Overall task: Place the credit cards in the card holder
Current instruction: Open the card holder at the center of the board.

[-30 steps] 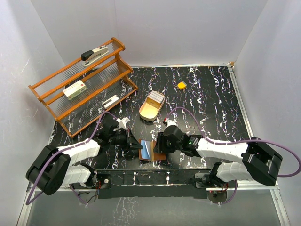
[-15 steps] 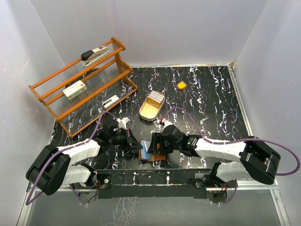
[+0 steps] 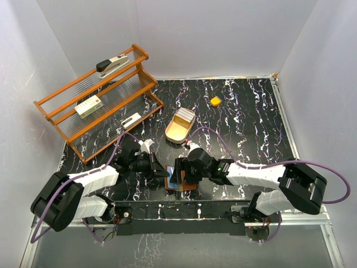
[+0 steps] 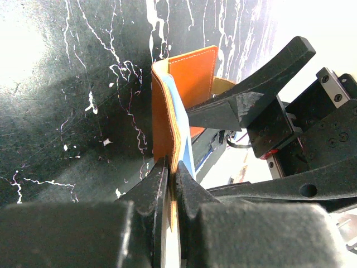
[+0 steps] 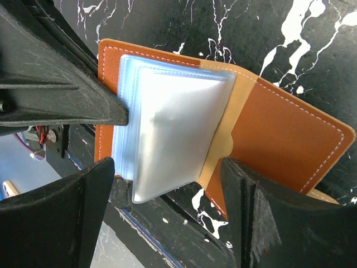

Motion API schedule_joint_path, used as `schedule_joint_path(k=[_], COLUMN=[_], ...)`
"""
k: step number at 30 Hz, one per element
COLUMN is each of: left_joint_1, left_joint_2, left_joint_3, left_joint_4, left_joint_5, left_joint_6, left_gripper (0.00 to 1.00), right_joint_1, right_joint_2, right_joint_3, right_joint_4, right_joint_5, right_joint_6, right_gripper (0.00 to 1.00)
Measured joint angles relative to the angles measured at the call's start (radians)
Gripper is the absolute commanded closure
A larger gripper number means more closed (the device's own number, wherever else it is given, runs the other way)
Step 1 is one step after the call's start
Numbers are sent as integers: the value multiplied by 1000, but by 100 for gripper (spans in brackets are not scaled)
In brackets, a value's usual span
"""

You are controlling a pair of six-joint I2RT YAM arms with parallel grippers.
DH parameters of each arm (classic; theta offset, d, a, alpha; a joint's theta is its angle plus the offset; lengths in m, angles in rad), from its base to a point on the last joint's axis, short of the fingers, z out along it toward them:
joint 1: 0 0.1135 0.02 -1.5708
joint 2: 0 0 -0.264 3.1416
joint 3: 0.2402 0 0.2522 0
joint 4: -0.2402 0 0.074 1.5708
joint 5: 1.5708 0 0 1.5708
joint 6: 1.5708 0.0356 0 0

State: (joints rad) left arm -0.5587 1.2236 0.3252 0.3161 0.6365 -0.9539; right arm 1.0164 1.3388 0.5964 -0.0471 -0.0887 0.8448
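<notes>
The card holder (image 3: 183,181) is a brown leather wallet lying open near the table's front edge, one flap raised. My left gripper (image 4: 172,167) is shut on the edge of that raised flap (image 4: 192,70). The right gripper (image 5: 167,187) hovers open just above the wallet's pale, translucent sleeves (image 5: 173,125), a finger on each side and nothing pinched. I cannot tell whether a credit card sits in the sleeves. A pale flat piece (image 3: 184,116), possibly credit cards, lies in the oval tray.
A tan oval wooden tray (image 3: 177,133) stands behind the wallet. A wooden rack (image 3: 100,100) at the back left carries a stapler (image 3: 111,64) and a white-and-green box (image 3: 88,106). A small yellow block (image 3: 215,101) lies at the back. The table's front rail (image 3: 184,209) runs just below the wallet.
The right gripper has opened wide and shifted left over the wallet's sleeves. The left gripper has kept its hold on the flap without moving.
</notes>
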Motion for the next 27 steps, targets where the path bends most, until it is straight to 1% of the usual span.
schedule_joint_path(k=[5, 12, 21, 27], left_joint_1=[0, 0, 0, 0], left_joint_2=[0, 0, 0, -2], left_joint_3=[0, -15, -15, -14], left_joint_4=[2, 16, -24, -50], left_joint_5=[0, 0, -16, -26], left_joint_6=[-1, -10, 22, 40], left_gripper=[100, 100, 100, 100], right_joint_1=[5, 8, 10, 10], right_joint_2=[32, 62, 62, 61], right_joint_3=[15, 19, 34, 49], right_joint_4=[-1, -4, -32, -80], right_joint_5=[9, 18, 45, 82], right_joint_6=[0, 0, -1, -6], right_gripper=[27, 34, 30, 31])
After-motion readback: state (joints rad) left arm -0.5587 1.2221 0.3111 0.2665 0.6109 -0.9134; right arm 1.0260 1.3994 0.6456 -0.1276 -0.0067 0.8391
